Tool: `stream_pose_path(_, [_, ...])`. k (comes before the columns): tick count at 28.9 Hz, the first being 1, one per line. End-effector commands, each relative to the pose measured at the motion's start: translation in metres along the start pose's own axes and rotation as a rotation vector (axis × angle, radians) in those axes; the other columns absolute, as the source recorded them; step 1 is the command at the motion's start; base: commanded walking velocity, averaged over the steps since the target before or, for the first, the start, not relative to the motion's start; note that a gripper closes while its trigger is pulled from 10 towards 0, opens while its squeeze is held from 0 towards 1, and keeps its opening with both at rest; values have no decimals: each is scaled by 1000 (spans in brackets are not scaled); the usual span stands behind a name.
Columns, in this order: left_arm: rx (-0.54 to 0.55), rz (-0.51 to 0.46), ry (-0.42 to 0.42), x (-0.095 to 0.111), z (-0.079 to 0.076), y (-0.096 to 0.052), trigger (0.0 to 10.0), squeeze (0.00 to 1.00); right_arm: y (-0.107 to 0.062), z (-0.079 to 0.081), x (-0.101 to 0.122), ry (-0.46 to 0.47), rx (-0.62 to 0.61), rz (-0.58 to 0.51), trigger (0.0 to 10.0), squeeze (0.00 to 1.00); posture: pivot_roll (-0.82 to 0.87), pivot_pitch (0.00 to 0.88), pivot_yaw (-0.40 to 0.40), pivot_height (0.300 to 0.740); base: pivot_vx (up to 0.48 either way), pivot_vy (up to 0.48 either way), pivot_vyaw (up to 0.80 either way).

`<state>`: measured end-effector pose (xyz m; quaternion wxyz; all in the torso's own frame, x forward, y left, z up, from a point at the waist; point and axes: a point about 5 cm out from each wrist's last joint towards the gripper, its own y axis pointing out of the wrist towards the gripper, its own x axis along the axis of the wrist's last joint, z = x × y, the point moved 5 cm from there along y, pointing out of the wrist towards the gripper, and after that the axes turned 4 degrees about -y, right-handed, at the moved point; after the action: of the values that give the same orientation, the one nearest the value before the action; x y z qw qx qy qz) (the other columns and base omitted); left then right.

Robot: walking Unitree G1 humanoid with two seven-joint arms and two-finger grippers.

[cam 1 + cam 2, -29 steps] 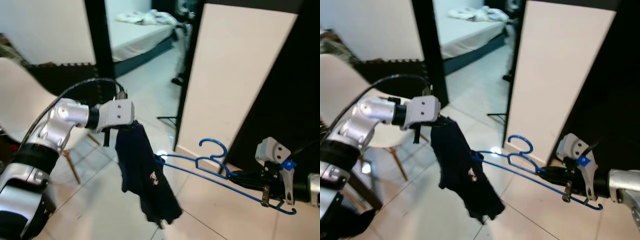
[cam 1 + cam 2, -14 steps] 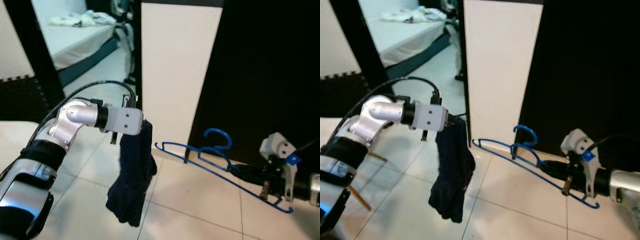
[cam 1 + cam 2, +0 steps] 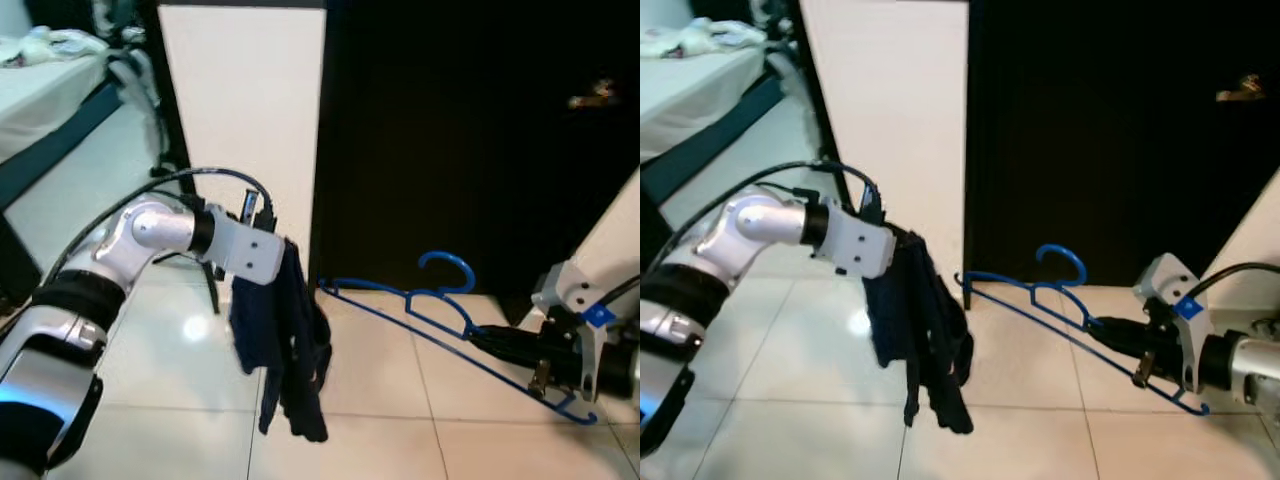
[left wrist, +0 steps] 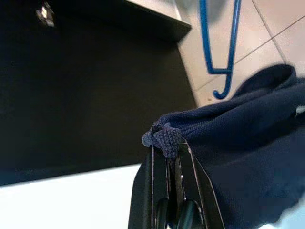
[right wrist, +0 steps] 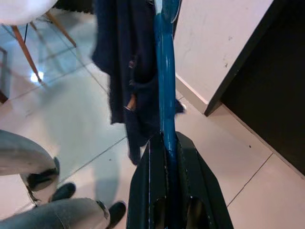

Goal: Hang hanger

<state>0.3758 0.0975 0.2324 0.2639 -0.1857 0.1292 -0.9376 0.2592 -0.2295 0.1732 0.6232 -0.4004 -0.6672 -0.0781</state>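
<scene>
**Garment and hanger held apart, not yet joined**

Pale floor tiles [image 3: 150,400] run up to a white panel [image 3: 245,110] and a black door with a small brass handle. At our left, our left pincer [image 4: 164,157] is clamped on a fold of a dark navy garment [image 3: 285,345], which hangs limp from it above the floor. Next comes the blue hanger [image 3: 440,310], held out level with its hook up and its far tip close beside the cloth; whether they touch we cannot tell. At our right, our right pincer [image 5: 164,143] is closed around the hanger's bar.

We judge we are turning to the right with both; no rail is visible, so the next move calls for finding one and lifting the hook over it.

Our right wrist view adds a white chair [image 5: 24,12] and dark shoes [image 5: 62,191] on the tiles; our left wrist view shows the pinch itself.
</scene>
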Motion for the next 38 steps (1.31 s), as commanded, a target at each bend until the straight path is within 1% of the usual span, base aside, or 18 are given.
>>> stream_pose_path(1, [2, 28, 30, -3, 2, 1, 10000, 0, 3, 5, 3, 1, 12, -13, 10000, 0, -35, 14, 12, 740, 0, 0, -781])
stream_pose_path(3, [59, 42, -4, -4, 9, 7, 10000, 0, 12, 9, 7, 21, 7, -52, 10000, 0, -39, 13, 13, 740, 0, 0, -781])
stream_pose_path(4, [59, 42, -4, -4, 9, 7, 10000, 0, 12, 9, 7, 21, 7, -52, 10000, 0, -39, 13, 13, 740, 0, 0, -781])
stream_pose_path(5, [71, 30, -44, -3, 7, 10, 10000, 0, 19, 14, 9, 33, 14, -75, 10000, 0, -41, 14, 16, 740, 0, 0, -788])
stream_pose_path(8, [74, 19, -72, -3, 5, 11, 10000, 0, 23, 17, 11, 41, 21, -90, 10000, 0, -42, 14, 16, 740, 0, 0, -788])
stream_pose_path(11, [90, -53, -203, 2, -5, 17, 10000, 0, 32, 26, 14, 68, 35, -127, 10000, 0, -43, 13, 17, 740, 0, 0, -788])
stream_pose_path(12, [90, -53, -203, 2, -5, 17, 10000, 0, 32, 26, 14, 68, 35, -127, 10000, 0, -43, 13, 17, 740, 0, 0, -788])
stream_pose_path(13, [106, -75, -250, 3, -6, 18, 10000, 0, 34, 26, 14, 78, 29, -142, 10000, 0, -42, 12, 18, 740, 0, 0, -788])
stream_pose_path(14, [119, -86, -274, 3, -6, 18, 10000, 0, 34, 26, 15, 84, 24, -150, 10000, 0, -42, 12, 18, 740, 0, 0, -788])
stream_pose_path(18, [147, -92, -297, 2, -4, 16, 10000, 0, 33, 23, 17, 95, 8, -170, 10000, 0, -42, 10, 19, 740, 0, 0, -788])
stream_pose_path(19, [162, -95, -294, 2, 2, 13, 10000, 0, 26, 15, 18, 90, -19, -171, 10000, 0, -40, 6, 22, 740, 0, 0, -788])
stream_pose_path(20, [169, -104, -270, 4, 10, 8, 10000, 0, 18, 7, 20, 82, -38, -175, 10000, 0, -40, 4, 23, 740, 0, 0, -781])
stream_pose_path(22, [174, -117, -227, 7, 19, 2, 10000, 0, 5, -1, 25, 66, -54, -182, 10000, 0, -42, 0, 28, 740, 0, 0, -784])
stream_pose_path(24, [174, -117, -227, 7, 19, 2, 10000, 0, 5, -1, 25, 66, -54, -182, 10000, 0, -42, 0, 28, 740, 0, 0, -788])
stream_pose_path(25, [163, -131, -179, 12, 25, -2, 10000, 0, -1, -2, 29, 56, -49, -192, 10000, 0, -45, 0, 31, 740, 0, 0, -788])
stream_pose_path(27, [141, -161, -117, 20, 32, -6, 10000, 0, -9, -2, 35, 40, -43, -203, 10000, 0, -46, 0, 34, 740, 0, 0, -788])
stream_pose_path(31, [101, -204, -49, 33, 39, -10, 10000, 0, -20, -2, 37, 26, -47, -200, 10000, 0, -49, 0, 40, 740, 0, 0, -784])
stream_pose_path(38, [66, -216, 0, 40, 42, -13, 10000, 0, -29, -6, 38, -1, -71, -178, 10000, 0, -53, 0, 49, 740, 0, 0, -665])
